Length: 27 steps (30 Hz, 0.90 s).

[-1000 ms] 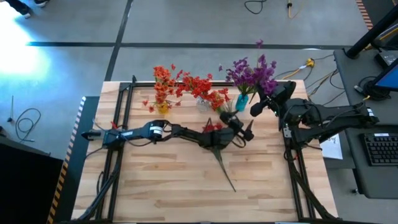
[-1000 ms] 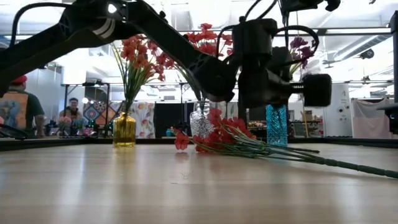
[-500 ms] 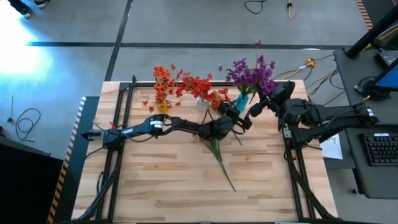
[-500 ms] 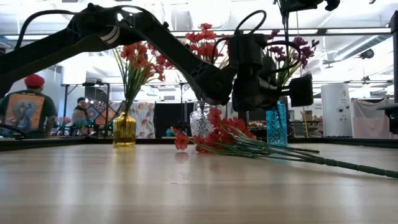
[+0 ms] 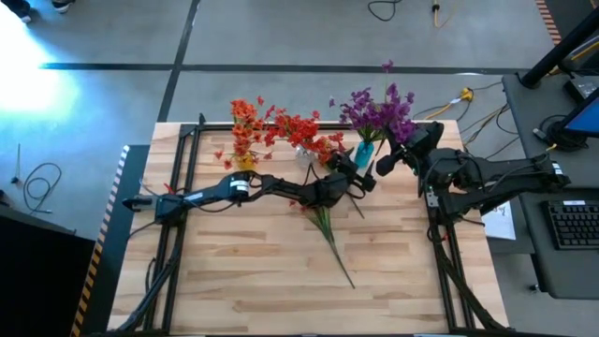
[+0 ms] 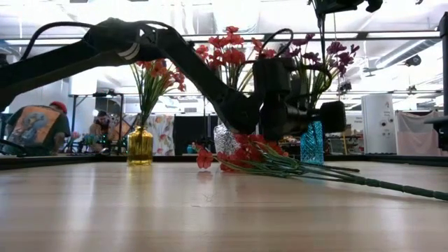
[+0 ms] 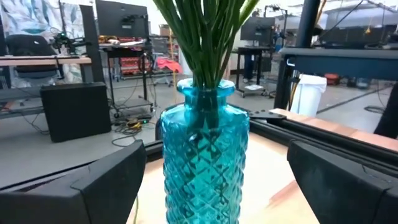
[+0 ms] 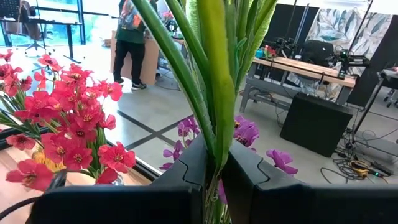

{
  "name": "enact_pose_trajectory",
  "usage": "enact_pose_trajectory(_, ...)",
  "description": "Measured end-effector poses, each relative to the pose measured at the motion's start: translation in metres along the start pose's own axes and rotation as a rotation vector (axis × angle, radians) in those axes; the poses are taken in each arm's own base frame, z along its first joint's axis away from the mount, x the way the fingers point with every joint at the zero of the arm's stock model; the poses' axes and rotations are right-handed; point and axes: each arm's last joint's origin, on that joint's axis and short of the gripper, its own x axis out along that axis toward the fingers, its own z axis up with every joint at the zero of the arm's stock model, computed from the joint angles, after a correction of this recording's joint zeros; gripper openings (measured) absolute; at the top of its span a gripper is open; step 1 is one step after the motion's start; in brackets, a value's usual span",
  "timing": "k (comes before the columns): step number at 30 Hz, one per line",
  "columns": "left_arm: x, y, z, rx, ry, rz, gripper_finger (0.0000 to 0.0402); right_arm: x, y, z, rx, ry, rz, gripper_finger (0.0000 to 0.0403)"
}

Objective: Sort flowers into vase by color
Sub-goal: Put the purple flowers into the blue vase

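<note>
While the right gripper [image 5: 404, 148] pinches purple stems [image 8: 211, 74], the open left gripper [image 5: 354, 176] (beside the blue vase [image 7: 205, 162]) should close on the vase to steady it

A keyboard [image 5: 572, 226] sits right of the wooden table [image 5: 243, 281]; people [image 6: 38, 129] stand behind.

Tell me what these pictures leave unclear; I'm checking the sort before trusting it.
- Low view: the left arm hides the left gripper fingers and whether they touch the loose red sprigs.
- High view: the clear vase is covered by red blossoms, so its stems can't be counted.
- Right wrist view: the right gripper fingers clamp green stems; their blossoms are cut off by the edge.
- Left wrist view: the blue vase shows stems only.
</note>
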Motion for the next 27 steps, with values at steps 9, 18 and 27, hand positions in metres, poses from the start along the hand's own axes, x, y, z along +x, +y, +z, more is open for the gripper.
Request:
enact_pose_trajectory(9,0.002,0.005,-0.017,0.004,-0.034,-0.039,0.0375,0.003,0.004,-0.002,-0.015,0.01,0.0,0.0028)
enact_pose_trajectory(18,0.011,0.015,-0.018,0.012,-0.039,-0.018,0.0375,0.004,0.007,-0.004,-0.022,0.015,-0.001,0.0028)
enact_pose_trajectory(27,0.01,0.014,-0.017,0.015,-0.047,-0.048,0.0375,0.006,0.006,-0.003,0.02,0.013,-0.015,0.0028)
